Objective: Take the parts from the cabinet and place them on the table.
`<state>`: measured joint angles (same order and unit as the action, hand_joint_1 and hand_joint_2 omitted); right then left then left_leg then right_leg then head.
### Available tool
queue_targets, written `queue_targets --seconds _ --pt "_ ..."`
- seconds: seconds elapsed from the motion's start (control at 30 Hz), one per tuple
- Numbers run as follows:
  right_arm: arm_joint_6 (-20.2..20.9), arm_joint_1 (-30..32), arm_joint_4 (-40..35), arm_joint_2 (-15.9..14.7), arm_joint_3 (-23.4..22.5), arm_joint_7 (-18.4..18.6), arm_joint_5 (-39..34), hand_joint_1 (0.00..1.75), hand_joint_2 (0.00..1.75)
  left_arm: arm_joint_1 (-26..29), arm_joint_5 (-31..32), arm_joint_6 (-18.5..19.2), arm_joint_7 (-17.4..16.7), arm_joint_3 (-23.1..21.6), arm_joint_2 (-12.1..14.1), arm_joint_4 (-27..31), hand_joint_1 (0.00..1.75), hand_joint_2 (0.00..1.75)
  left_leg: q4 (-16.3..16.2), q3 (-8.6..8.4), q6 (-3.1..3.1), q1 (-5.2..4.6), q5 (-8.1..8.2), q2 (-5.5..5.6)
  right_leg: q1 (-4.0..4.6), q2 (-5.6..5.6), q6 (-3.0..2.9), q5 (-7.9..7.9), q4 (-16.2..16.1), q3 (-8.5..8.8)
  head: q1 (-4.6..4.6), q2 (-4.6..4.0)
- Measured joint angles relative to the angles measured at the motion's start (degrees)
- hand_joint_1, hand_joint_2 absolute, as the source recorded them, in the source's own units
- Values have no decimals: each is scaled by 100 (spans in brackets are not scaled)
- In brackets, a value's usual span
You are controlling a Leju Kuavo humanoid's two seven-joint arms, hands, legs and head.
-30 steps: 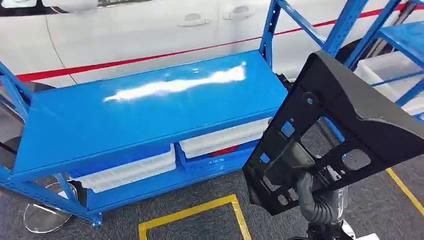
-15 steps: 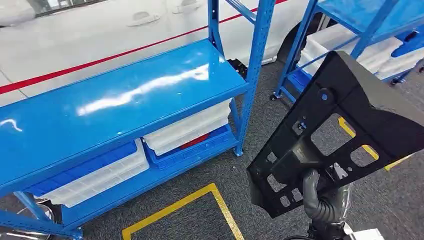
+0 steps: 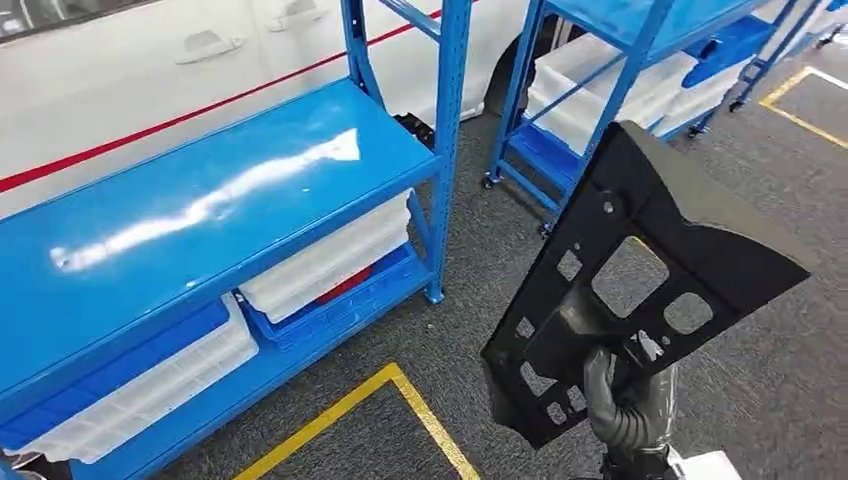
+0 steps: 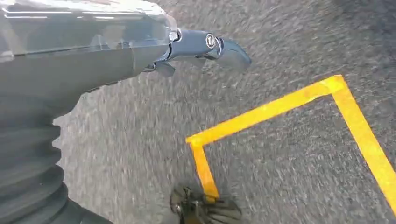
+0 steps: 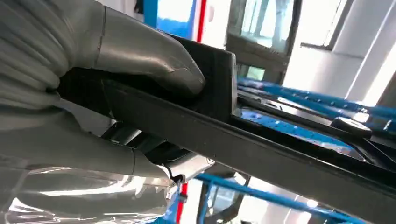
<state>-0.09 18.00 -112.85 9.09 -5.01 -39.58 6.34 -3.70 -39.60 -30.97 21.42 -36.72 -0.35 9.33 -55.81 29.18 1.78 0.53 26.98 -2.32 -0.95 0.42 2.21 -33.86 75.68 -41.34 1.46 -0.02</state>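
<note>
Black panel part (image 3: 640, 280) held aloft in right hand (image 3: 625, 405), tilted, above grey carpet floor (image 3: 480, 290), to the right of blue shelving rack (image 3: 200, 210). Fingers (image 5: 144, 56) clamped on part's lower edge, thumb on the opposite face. Left hand (image 4: 205, 46) hanging over yellow floor tape (image 4: 280, 107); fingers' state cannot be told.

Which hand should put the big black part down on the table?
The right hand. It already grips the black part at its lower edge. The left hand hangs over the floor, holding nothing.
</note>
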Motion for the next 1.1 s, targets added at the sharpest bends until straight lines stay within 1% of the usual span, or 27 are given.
queue_targets --seconds 0.03,0.07,0.1,0.13,0.17,0.2,0.27,0.3,0.33,0.37,0.4,0.47,0.5,0.53,0.6,0.63,0.67,0.73,0.8,0.83,0.87,0.9,0.97,1.0,1.03,1.07,1.1 --pt "4 1 28 -2 0 -2 0 175 175 -4 0 7 -9 -24 -9 0 0 175 -12 -2 -12 3 10 -73 -20 -25 21 165 -175 85 0 0" --pt "2 0 56 -2 0 -2 -15 175 175 -12 -4 28 -48 -41 -20 2 0 175 -26 -8 -29 7 26 -138 -37 -67 30 396 -561 286 0 0" --pt "0 0 70 -4 0 -2 -28 175 175 -20 -26 65 -96 -50 -35 2 0 175 -44 -19 -56 11 46 -196 -43 -149 27 660 -1125 591 0 0" --pt "0 1 81 -7 0 -4 -37 175 175 -26 -75 114 -158 -57 -39 2 0 175 -73 -35 -93 1 76 -250 -33 -399 13 813 -1648 865 0 0" --pt "0 -8 96 -9 0 -4 -48 175 175 -26 -112 140 -199 -57 -37 0 0 175 -85 -21 -136 -50 103 -298 43 -610 -72 716 -1709 888 0 0" --pt "0 -3 100 -9 0 -7 -72 175 175 -22 -158 179 -254 -57 -37 0 0 175 -103 -23 -165 -51 120 -334 19 -504 -124 753 -1727 859 0 0" --pt "0 -6 114 -20 0 -7 -122 175 175 -35 -258 260 -350 -57 -37 2 0 175 -97 -51 -214 -54 120 -463 45 -375 -180 757 -1709 809 0 0" --pt "-2 -10 116 -31 0 -7 -133 175 175 -36 -308 304 -380 -57 -39 2 0 175 -101 -67 -253 -42 138 -529 39 -293 -233 779 -1737 802 0 0" --pt "-2 -9 116 -33 0 -7 -133 175 175 -34 -350 345 -413 -55 -37 2 0 175 -179 -44 -304 8 230 -326 8 -237 -281 809 -1764 814 0 0" --pt "-4 -38 118 -35 -4 -9 -144 175 175 -22 -373 391 -422 -55 -39 2 0 175 -421 55 -309 12 423 -39 3 -177 -321 822 -1764 800 2 0" --pt "-11 -70 127 -35 -4 -7 -155 175 175 -6 -409 435 -439 -52 -39 2 0 175 -844 244 -312 14 672 116 10 -119 -345 834 -1763 778 2 0" --pt "-29 -110 142 -37 -7 -9 -188 175 175 17 -431 501 -446 -46 -42 2 0 175 -1810 699 -317 13 1076 194 33 44 -375 855 -1755 737 2 0" --pt "-63 -113 155 -37 -13 -9 -192 175 175 33 -463 548 -444 -37 -42 2 0 175 -2020 805 -313 13 1080 195 43 130 -379 859 -1746 728 2 0" --pt "-111 -112 168 -37 -37 -7 -192 175 175 42 -512 605 -441 -20 -42 2 0 175 -1911 763 -299 12 928 198 45 221 -377 861 -1736 730 2 0" --pt "-155 -120 177 -39 -98 -7 -197 175 175 53 -610 711 -433 42 -39 2 0 175 -1070 394 -253 13 401 260 45 390 -368 862 -1704 734 2 0" --pt "-177 -124 177 -39 -107 -7 -203 175 175 55 -640 749 -435 59 -37 2 0 175 -534 160 -217 14 142 418 44 466 -352 863 -1691 733 2 0" --pt "-221 -129 181 -39 -133 -7 -225 175 175 72 -671 785 -444 85 -9 -7 0 175 -288 69 -178 28 176 799 43 519 -316 872 -1679 701 2 0" --pt "-258 -155 205 -55 -230 -7 -286 175 175 73 -735 859 -452 125 -9 -9 0 175 -211 89 -183 2 156 718 13 648 -221 908 -1665 635 2 0" --pt "-311 -136 214 -59 -317 -7 -337 175 175 60 -787 907 -459 188 -9 -9 0 175 -193 48 -118 -17 122 586 9 809 -122 960 -1711 614 2 0" --pt "-326 -141 214 -68 -352 -7 -337 175 175 68 -791 916 -459 195 -13 -9 0 175 -118 31 -70 59 62 483 -2 771 -111 941 -1667 601 2 0" --pt "-367 -150 223 -101 -420 -11 -337 175 175 74 -822 933 -461 214 -13 -9 0 175 -93 28 -44 42 44 409 42 387 -97 802 -1506 521 -2 0" --pt "-407 -189 234 -103 -461 -9 -337 175 175 81 -826 935 -459 230 -7 -9 0 175 -93 38 -32 33 39 317 43 191 -79 562 -1146 340 -7 0" --pt "-472 -217 266 -109 -535 -9 -332 175 175 115 -842 962 -455 264 13 -9 0 175 -97 47 -9 1 47 147 11 36 -45 172 -305 -46 -7 0" --pt "-518 -205 280 -109 -568 -9 -328 175 175 125 -846 975 -446 286 20 -9 0 175 -103 56 -8 -6 54 56 2 8 -29 102 -22 -171 -7 0" --pt "-544 -192 286 -109 -606 -9 -317 175 175 127 -857 995 -441 302 24 -11 0 175 -107 55 -10 -6 61 -23 -5 -14 -18 167 -26 -152 -7 0" --pt "-571 -182 286 -109 -658 -9 -315 175 175 122 -870 1021 -431 317 24 -9 0 175 -110 49 -16 -6 73 -99 -13 -35 -15 356 -314 15 -7 0" --pt "-595 -179 286 -109 -693 -9 -315 175 175 115 -892 1040 -415 321 24 -9 0 175 -114 34 -28 -6 87 -167 -18 -78 -21 577 -766 285 -7 0"
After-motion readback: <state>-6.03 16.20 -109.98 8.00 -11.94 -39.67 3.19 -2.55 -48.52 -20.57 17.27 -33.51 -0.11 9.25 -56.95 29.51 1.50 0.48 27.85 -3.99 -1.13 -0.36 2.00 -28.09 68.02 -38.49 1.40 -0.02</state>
